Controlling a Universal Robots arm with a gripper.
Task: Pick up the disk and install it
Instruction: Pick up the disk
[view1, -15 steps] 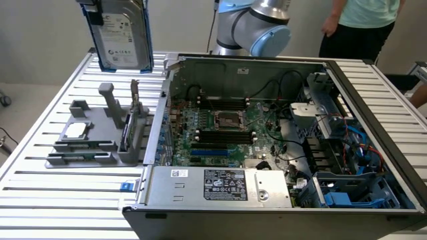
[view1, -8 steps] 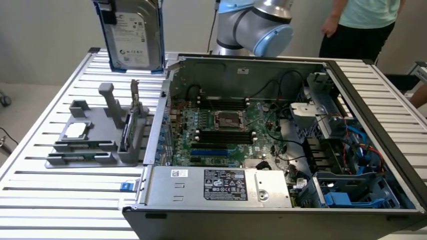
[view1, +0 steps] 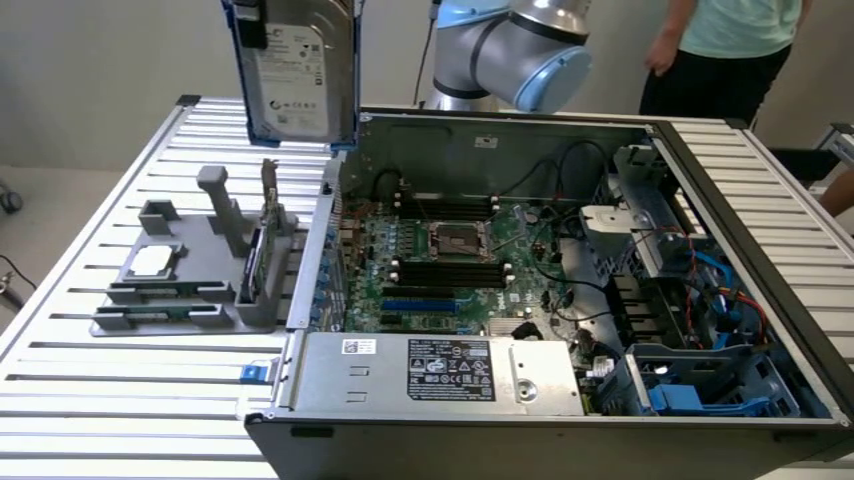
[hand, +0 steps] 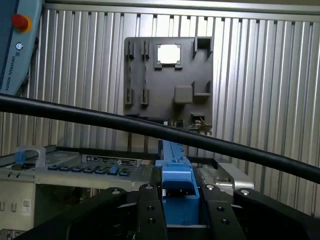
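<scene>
The disk (view1: 296, 70), a silver-grey drive with a white label in a blue caddy, hangs upright high above the slatted table, over the back left corner of the open computer case (view1: 641, 135). In the wrist view my gripper (hand: 180, 202) is shut on the disk (hand: 177, 182), with a black finger (hand: 150, 210) on each side of the blue caddy's edge. Below it lie the grey holder and the case's rim.
A grey holder (view1: 187, 270) with a small square chip (view1: 151, 260) sits on the table at the exterior view's left. A silver power supply box (view1: 441, 375) and blue bays (view1: 694, 395) are in the case. A person (view1: 727, 45) stands behind. A black cable (hand: 150, 127) crosses the wrist view.
</scene>
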